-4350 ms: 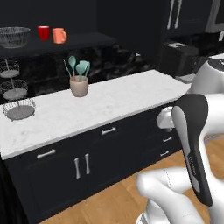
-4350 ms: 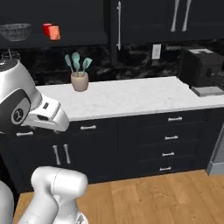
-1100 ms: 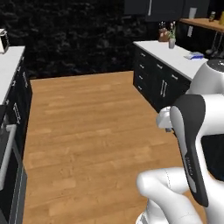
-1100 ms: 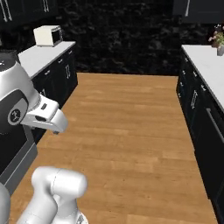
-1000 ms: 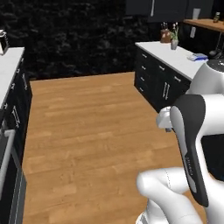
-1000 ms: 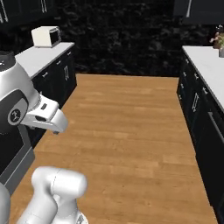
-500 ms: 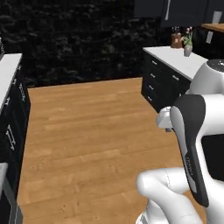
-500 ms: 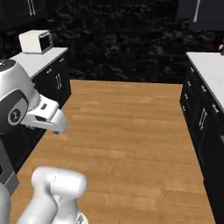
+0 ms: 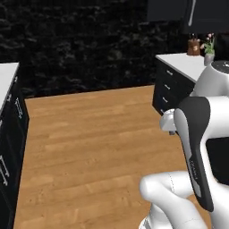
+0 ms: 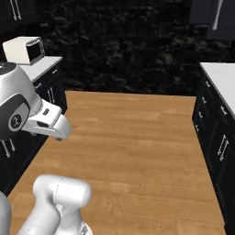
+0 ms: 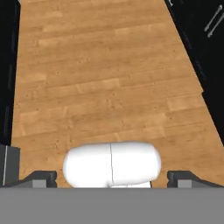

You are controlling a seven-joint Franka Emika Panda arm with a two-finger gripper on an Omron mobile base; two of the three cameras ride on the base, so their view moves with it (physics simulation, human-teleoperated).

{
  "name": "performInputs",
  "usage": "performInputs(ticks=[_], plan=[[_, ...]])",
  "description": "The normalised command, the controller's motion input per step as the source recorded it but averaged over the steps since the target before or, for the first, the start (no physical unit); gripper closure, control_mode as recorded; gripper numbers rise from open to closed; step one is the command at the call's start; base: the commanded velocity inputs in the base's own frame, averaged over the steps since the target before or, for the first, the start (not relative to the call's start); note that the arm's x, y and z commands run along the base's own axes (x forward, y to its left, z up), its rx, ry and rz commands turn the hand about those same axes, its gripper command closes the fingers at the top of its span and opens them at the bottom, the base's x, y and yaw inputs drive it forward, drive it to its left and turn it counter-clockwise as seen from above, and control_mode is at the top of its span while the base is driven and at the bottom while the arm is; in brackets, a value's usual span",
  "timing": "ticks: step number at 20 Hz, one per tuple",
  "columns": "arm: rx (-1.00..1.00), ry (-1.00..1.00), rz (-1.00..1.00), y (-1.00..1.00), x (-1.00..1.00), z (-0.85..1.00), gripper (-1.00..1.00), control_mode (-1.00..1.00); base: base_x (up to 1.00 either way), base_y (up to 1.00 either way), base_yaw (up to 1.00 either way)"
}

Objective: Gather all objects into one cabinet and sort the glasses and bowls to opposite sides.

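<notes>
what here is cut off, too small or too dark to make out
- Small brown item and potted plant on the right counter, left base view: too small to identify.
- Upper cabinet, left base view: cut by the top edge.
- Gripper fingertips, hand view: barely rise into frame.

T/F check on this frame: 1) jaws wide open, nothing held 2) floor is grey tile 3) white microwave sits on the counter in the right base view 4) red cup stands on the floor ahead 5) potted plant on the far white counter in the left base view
1. True: the gripper jaws stand wide apart and empty.
2. False: the floor is wooden planks.
3. True: the white microwave rests on that counter.
4. False: nothing stands on the floor.
5. True: the potted plant stands on the white counter.
</notes>
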Motion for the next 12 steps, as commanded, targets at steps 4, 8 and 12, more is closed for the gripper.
performInputs(ticks=[4,8,12], plan=[[0.00,0.00,0.00,0.00,0.00,0.00,-1.00,1.00,1.00,0.02,-0.03],[0.00,0.00,0.00,0.00,0.00,0.00,-1.00,1.00,1.00,0.09,-0.12],[0.00,0.00,0.00,0.00,0.00,0.00,-1.00,1.00,1.00,0.13,-0.16]])
